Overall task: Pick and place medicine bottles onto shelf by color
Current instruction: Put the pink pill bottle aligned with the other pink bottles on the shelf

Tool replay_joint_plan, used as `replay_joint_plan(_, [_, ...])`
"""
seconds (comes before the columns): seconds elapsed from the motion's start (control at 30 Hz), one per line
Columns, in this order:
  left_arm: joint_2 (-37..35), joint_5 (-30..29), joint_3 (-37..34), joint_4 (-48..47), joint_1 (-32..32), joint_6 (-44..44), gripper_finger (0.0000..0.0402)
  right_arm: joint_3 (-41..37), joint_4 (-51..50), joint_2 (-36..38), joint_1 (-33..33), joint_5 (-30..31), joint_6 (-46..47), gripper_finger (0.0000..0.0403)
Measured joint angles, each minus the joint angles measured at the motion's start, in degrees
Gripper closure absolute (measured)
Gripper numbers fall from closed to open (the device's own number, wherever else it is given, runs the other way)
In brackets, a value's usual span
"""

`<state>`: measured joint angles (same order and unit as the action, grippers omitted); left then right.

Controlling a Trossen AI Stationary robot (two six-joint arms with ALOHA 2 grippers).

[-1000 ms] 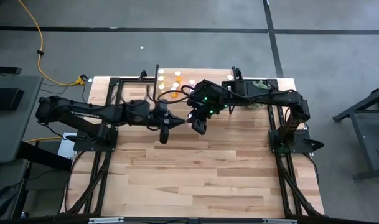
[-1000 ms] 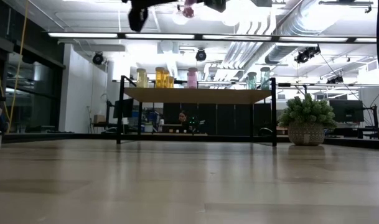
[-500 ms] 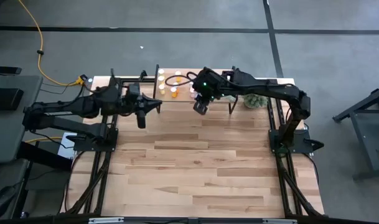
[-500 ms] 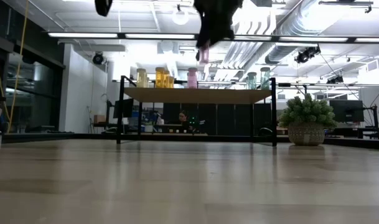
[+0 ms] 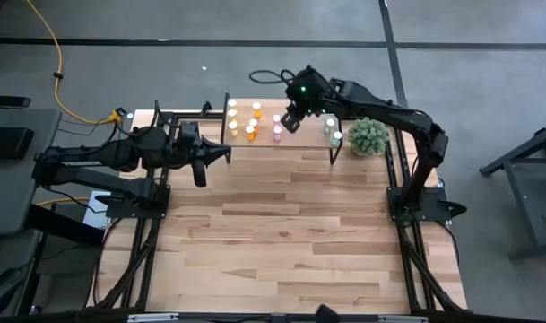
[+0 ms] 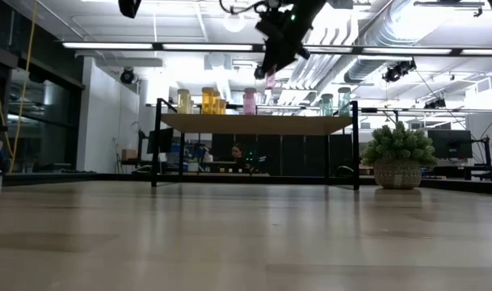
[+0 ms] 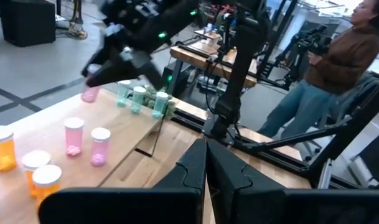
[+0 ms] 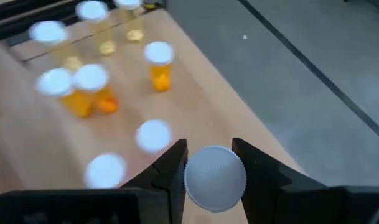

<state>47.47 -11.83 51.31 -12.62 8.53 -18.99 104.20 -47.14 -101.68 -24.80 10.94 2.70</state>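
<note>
The shelf (image 5: 295, 142) stands at the table's far edge on black legs. Yellow (image 5: 232, 109), orange (image 5: 252, 131), pink (image 5: 277, 133) and teal (image 5: 331, 131) medicine bottles with white caps stand upright on it in groups. My right gripper (image 5: 290, 120) hovers over the shelf's middle, shut on a pink bottle (image 6: 269, 79). My left gripper (image 5: 226, 152) is shut and holds nothing. It points level toward the shelf from the table's left side, near the shelf's left end. My right gripper pinches the pink bottle between its two fingers (image 8: 172, 165) at its white-capped top end (image 8: 214, 179), one finger on each side. The fingers slant down from above. The pink body (image 7: 89, 94) hangs below them, clear above the shelf and the bottles standing there.
A green plant in a woven pot (image 5: 369, 136) sits just right of the shelf. Black frame rails (image 5: 156, 152) run along both sides of the table. Bare planks (image 5: 281, 233) stretch toward the near edge. A person (image 7: 338, 56) stands beyond the table.
My right gripper has carried the pink bottle from in front of the shelf toward the far edge, out over the shelf top, and has tipped further down. My left gripper has drawn back toward the table's left edge and risen a little, then kept still.
</note>
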Motion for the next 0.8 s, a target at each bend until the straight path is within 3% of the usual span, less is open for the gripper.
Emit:
replay_joint_plan(0.37, [0.03,0.02,0.0,0.63,-0.02,-2.08,0.0401,1.08,7.98,-9.36,-1.59,-0.74,-0.17,0.0295])
replay_joint_plan(0.8, [0.03,-1.11,0.0,3.68,-0.02,-3.36,0.0401,1.47,7.97,-10.54,-1.85,-0.64,1.89,0.0295])
